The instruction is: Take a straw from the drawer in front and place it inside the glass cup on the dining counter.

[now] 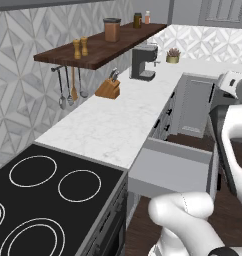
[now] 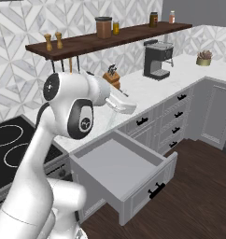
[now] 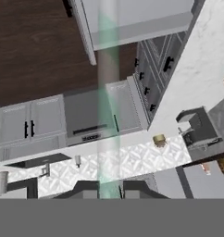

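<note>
Grey kitchen cabinets under a marble worktop (image 2: 147,91) — drawer (image 2: 119,172) pulled out wide in front. Gripper (image 3: 109,192) raised high above it, jaws empty — hanging over the drawer.

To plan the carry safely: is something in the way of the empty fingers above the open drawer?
Nothing visible does. The empty fingers hang free above the open drawer. The way beyond cannot be judged.
</note>
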